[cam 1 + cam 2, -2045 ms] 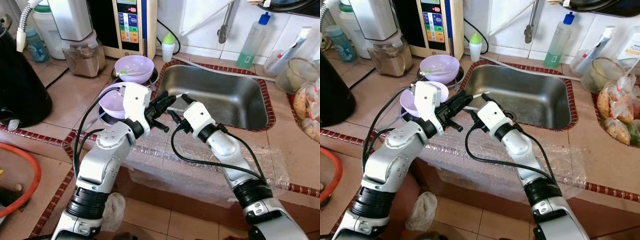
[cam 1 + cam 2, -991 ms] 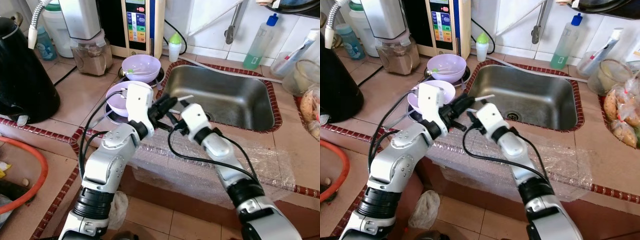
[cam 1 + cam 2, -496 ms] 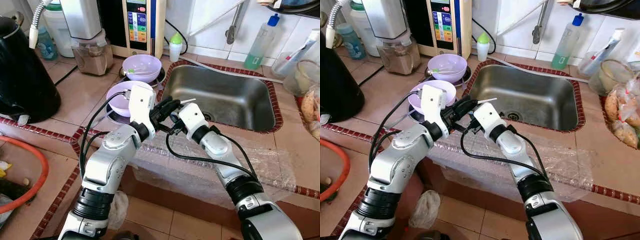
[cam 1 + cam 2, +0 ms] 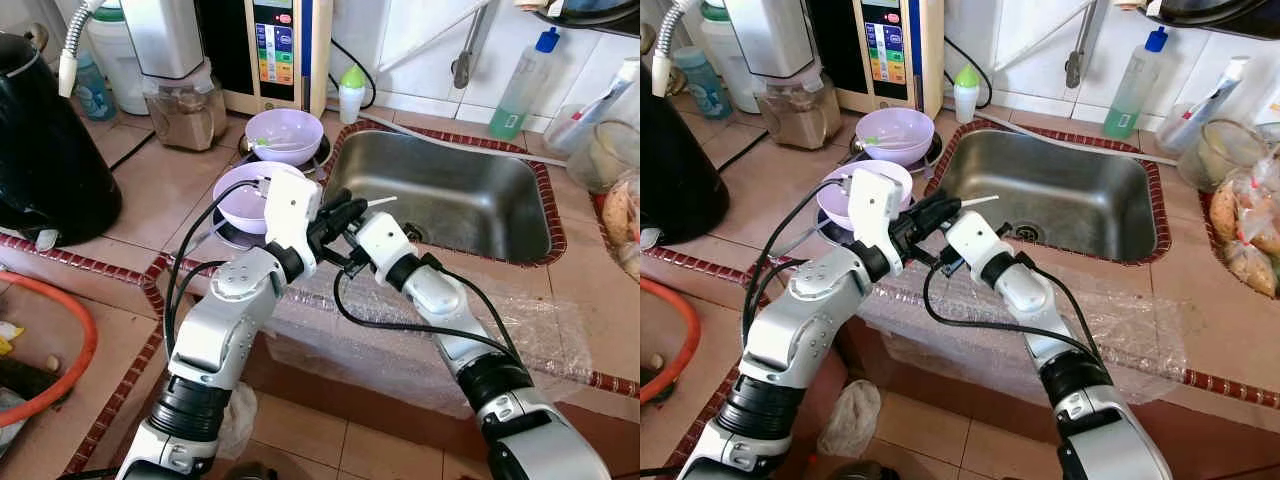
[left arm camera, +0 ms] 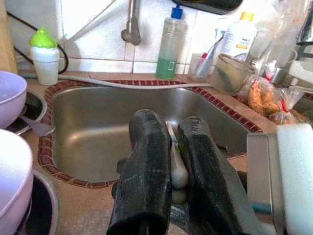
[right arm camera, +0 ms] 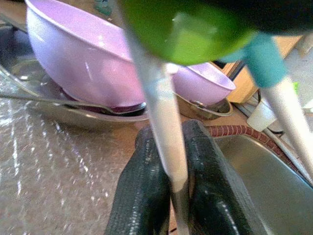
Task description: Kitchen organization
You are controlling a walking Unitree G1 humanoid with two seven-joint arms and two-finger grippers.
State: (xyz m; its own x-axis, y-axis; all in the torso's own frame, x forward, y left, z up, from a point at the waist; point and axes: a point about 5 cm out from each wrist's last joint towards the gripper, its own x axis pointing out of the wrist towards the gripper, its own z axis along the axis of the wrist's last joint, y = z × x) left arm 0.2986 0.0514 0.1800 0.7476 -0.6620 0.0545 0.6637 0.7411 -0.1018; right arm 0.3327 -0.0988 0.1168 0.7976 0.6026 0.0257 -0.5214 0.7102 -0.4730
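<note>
Left tool: clamped on a slim pale-handled utensil. The two black fingers pinch its shaft from either side, over the near left corner of the stainless steel sink.

Right tool: also closed on the same utensil, lower along the shaft, just beside the left tool and pointing back at it.

Utensil: held in the air between the two tools, with its pale tip reaching out over the sink's left rim. A green and teal part sits near the other end. What kind of utensil it is I cannot tell.

Step in hand: it looks like a hand-over from one tool to the other. Which is giving I cannot tell.

Doing it well: one tool should keep a firm pinch until the other has let go fully. The fingers should release straight outward without twisting, since the thin smooth shaft may pivot or slip.

Risk: a drop would land in the sink or on the clear bubble-wrap sheet along the sink's front edge.

Neighbours: two lilac plastic bowls sit on the tiled tabletop just left of the sink. Swing clear of them.
</note>
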